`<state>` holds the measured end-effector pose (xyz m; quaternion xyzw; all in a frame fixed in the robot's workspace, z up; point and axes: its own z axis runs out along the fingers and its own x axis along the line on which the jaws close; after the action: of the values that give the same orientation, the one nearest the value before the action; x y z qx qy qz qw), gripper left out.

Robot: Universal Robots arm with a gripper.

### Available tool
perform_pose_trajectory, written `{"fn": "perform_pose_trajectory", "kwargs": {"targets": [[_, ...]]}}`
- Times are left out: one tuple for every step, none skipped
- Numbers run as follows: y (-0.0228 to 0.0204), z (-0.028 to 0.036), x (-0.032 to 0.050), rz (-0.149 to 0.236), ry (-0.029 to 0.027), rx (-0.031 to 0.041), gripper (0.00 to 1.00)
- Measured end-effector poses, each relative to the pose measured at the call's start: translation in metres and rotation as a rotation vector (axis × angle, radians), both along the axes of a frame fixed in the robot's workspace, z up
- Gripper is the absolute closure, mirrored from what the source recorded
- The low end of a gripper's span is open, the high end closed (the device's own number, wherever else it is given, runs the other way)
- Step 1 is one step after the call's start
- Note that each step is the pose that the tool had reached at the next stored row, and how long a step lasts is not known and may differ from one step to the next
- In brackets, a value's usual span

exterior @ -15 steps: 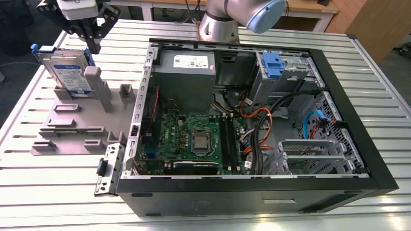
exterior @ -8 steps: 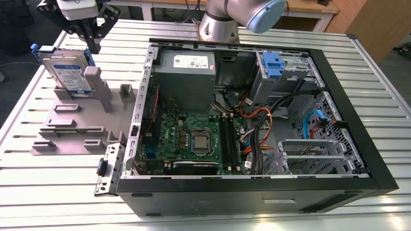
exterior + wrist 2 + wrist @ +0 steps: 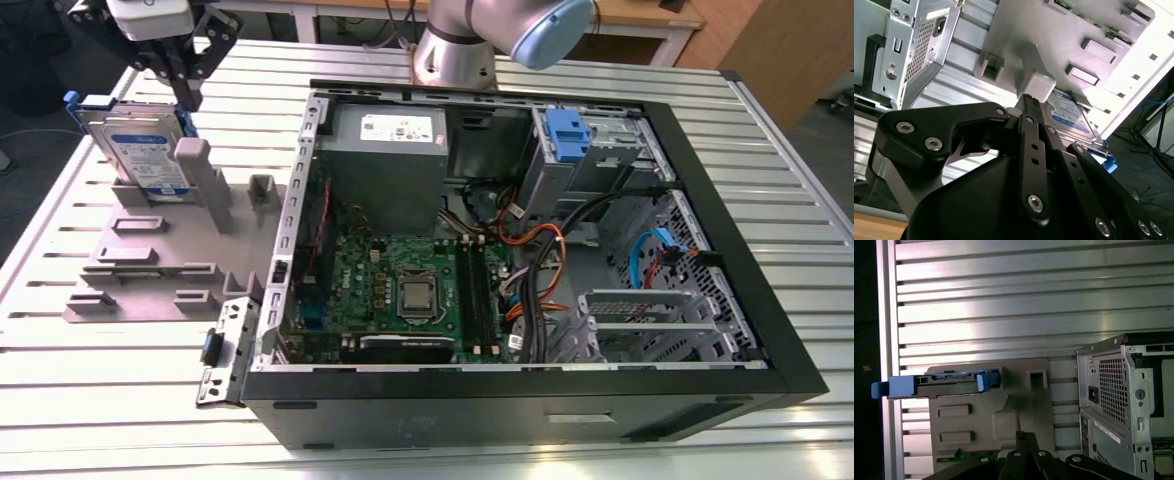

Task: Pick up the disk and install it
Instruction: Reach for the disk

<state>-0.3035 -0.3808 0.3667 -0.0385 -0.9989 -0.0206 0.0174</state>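
Nearest: black pincer point(image 3: 1025, 434), shut and empty. Below its tips, slightly aside: disk point(image 3: 140, 150), upright in grey holder point(image 3: 147, 260). Open wide first, line up across blue frame point(image 3: 899, 387), come straight down, squeeze gently. Mind holder's post point(image 3: 194, 165) beside disk; keep clear of computer case point(image 3: 742, 250) farther off.

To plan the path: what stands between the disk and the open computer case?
In the exterior view, a tall post beside the disk and a short post, on the grey fixture.
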Motion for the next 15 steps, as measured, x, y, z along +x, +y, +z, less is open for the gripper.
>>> {"fn": "perform_pose_trajectory", "kwargs": {"targets": [[0.0004, 0.0000, -0.0014, 0.000, 0.0000, 0.0000, 0.89], [0.0011, 0.0000, -0.0027, 0.000, 0.0000, -0.0001, 0.89], [0.0020, 0.0000, -0.0039, 0.000, 0.0000, -0.0001, 0.89], [0.0031, 0.0000, -0.0048, 0.000, -0.0001, -0.0001, 0.89], [0.0043, 0.0000, -0.0057, 0.000, 0.0000, -0.0001, 0.89], [0.0056, 0.0000, -0.0066, 0.000, 0.0000, -0.0001, 0.89], [0.0068, 0.0000, -0.0075, 0.000, 0.0000, 0.0000, 0.89], [0.0077, 0.0000, -0.0084, 0.000, 0.0000, 0.0000, 0.89], [0.0087, 0.0000, -0.0095, 0.000, 0.0000, 0.0000, 0.89], [0.0097, -0.0001, -0.0104, 0.000, -0.0001, 0.0001, 0.89], [0.0106, 0.0000, -0.0113, 0.000, 0.0000, 0.0000, 0.89], [0.0114, 0.0000, -0.0122, 0.000, 0.0001, -0.0001, 0.89], [0.0122, 0.0000, -0.0132, 0.000, 0.0001, -0.0001, 0.89], [0.0127, -0.0001, -0.0142, 0.000, 0.0001, -0.0001, 0.89], [0.0129, -0.0001, -0.0156, 0.000, 0.0001, -0.0001, 0.89]]}}
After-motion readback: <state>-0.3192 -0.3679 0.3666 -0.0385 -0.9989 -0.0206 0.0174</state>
